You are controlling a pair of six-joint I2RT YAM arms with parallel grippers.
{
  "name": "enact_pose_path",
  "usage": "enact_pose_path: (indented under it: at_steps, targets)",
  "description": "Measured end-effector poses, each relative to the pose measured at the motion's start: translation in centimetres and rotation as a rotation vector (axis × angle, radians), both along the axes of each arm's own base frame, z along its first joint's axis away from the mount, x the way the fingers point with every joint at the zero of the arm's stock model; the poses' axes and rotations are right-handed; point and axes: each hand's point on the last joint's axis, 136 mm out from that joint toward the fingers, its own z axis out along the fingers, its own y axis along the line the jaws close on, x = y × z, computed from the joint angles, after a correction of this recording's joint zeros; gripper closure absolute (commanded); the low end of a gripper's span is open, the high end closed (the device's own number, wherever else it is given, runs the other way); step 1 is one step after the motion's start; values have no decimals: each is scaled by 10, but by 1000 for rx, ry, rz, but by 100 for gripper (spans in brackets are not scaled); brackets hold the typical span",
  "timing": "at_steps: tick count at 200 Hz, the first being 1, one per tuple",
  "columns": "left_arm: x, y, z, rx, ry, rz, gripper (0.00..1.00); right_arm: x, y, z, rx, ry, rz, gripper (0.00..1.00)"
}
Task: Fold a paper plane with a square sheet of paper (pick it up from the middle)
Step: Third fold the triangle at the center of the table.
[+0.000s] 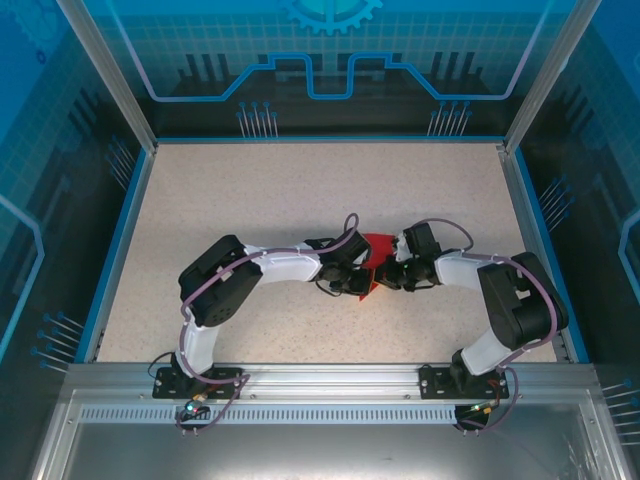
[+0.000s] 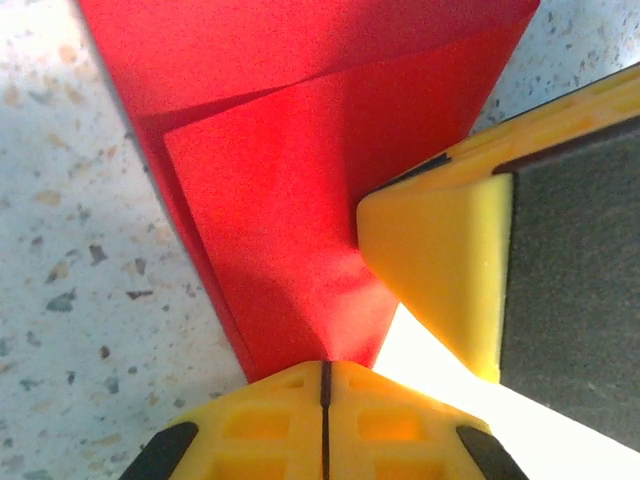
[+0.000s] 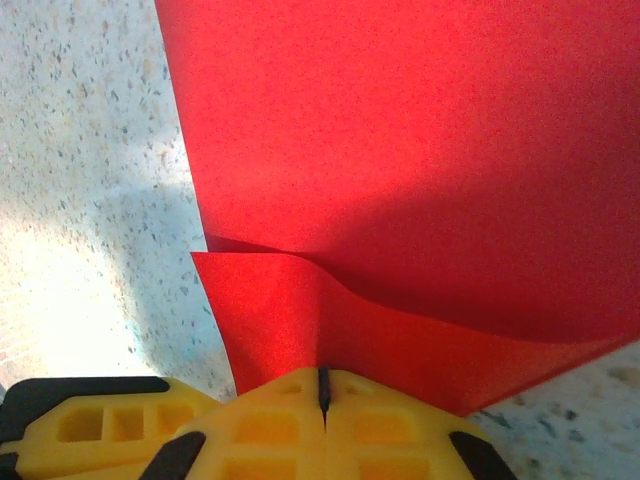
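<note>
The bright red sheet of thin paper (image 1: pixel 375 250) sits near the middle of the speckled beige surface (image 1: pixel 300 190), caught between the two arms where they meet. It is no longer a flat square. In the left wrist view the red paper sheet (image 2: pixel 290 200) shows one layer folded over another, with a straight crease running across its upper part and a narrow lower end. In the right wrist view the paper (image 3: pixel 400 150) spreads wide above, and a smaller flap curls up beneath its lower edge. Whether its underside rests on the surface cannot be told.

The left gripper (image 1: pixel 357 280) is clenched on the sheet: its yellow fingers (image 2: pixel 270 420) meet along a thin dark seam, and the narrow end of the paper runs down into that seam. The right gripper (image 1: pixel 387 274) is likewise pinched onto the sheet, its yellow fingers (image 3: pixel 260 420) pressed together with the curled flap running into their seam. One yellow finger of the right gripper (image 2: pixel 440 260) appears in the left wrist view, touching the paper's right edge just beside the left gripper (image 2: pixel 325 385).
</note>
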Motion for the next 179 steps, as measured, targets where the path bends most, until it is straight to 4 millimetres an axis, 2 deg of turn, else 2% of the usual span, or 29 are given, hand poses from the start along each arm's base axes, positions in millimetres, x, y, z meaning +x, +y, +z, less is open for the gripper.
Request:
enact_pose_path:
  at_steps: [51,95,134,179]
  targets:
    - [3,0,0,21,-40,-10,93,3,-8,0,-2,14,-33,98]
    - [3,0,0,28,-55,-28,93,13,-26,1,4,25,-113,98]
    - [3,0,0,29,-58,-35,93,19,-31,1,26,41,-155,98]
    - [2,1,-1,28,-61,-38,93,32,-47,1,61,34,-256,98]
